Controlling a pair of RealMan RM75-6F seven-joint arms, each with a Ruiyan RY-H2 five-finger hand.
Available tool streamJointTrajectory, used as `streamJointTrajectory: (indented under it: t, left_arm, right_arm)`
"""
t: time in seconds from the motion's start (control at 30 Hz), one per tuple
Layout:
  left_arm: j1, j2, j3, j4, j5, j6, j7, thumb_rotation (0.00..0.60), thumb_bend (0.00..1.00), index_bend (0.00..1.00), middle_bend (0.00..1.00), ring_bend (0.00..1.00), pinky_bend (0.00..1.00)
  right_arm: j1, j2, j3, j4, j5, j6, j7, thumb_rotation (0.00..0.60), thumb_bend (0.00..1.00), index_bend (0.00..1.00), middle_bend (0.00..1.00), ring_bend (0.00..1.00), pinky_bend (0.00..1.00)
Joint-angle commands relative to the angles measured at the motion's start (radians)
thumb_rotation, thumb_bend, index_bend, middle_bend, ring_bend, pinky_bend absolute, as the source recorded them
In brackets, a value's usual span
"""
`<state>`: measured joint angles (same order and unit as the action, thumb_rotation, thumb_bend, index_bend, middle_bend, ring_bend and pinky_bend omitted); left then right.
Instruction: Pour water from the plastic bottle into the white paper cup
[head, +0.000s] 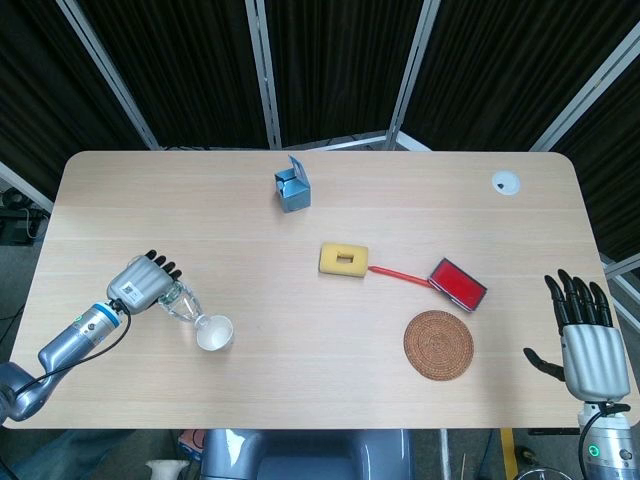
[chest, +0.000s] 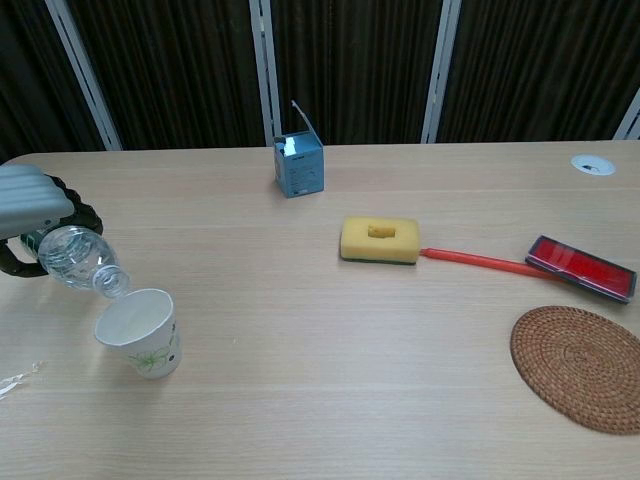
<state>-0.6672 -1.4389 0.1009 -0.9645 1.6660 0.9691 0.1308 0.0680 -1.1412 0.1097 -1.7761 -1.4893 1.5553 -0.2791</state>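
Observation:
My left hand grips a clear plastic bottle at the table's front left. The bottle is tipped steeply, neck down, its mouth just over the far-left rim of the white paper cup. The cup stands upright on the table and bears a green leaf print. I cannot make out a stream of water. My right hand hangs over the table's front right corner, fingers spread, holding nothing; only the head view shows it.
A blue open carton stands at the back centre. A yellow sponge, a red-handled brush and a round woven coaster lie right of centre. A white grommet sits at the back right.

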Motion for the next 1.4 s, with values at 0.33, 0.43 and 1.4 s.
streamJointTrajectory:
  t: [0.33, 0.43, 1.4]
  left_arm:
    - [0.006, 0.005, 0.009, 0.026, 0.016, 0.032, 0.034, 0.600, 0.58, 0.66, 0.55, 0.37, 0.40]
    - [0.008, 0.004, 0.012, 0.029, 0.019, 0.039, 0.035, 0.600, 0.58, 0.66, 0.55, 0.37, 0.40]
    - [0.009, 0.000, 0.016, 0.042, 0.030, 0.065, 0.053, 0.600, 0.57, 0.66, 0.55, 0.37, 0.40]
  right_arm:
    - [-0.001, 0.000, -0.002, -0.002, -0.002, 0.002, -0.003, 0.600, 0.00, 0.00, 0.00, 0.00, 0.00]
    - [-0.001, 0.000, -0.001, -0.002, -0.003, 0.003, -0.003, 0.600, 0.00, 0.00, 0.00, 0.00, 0.00]
    - [-0.001, -0.002, -0.002, -0.001, -0.001, 0.002, -0.009, 0.600, 0.00, 0.00, 0.00, 0.00, 0.00]
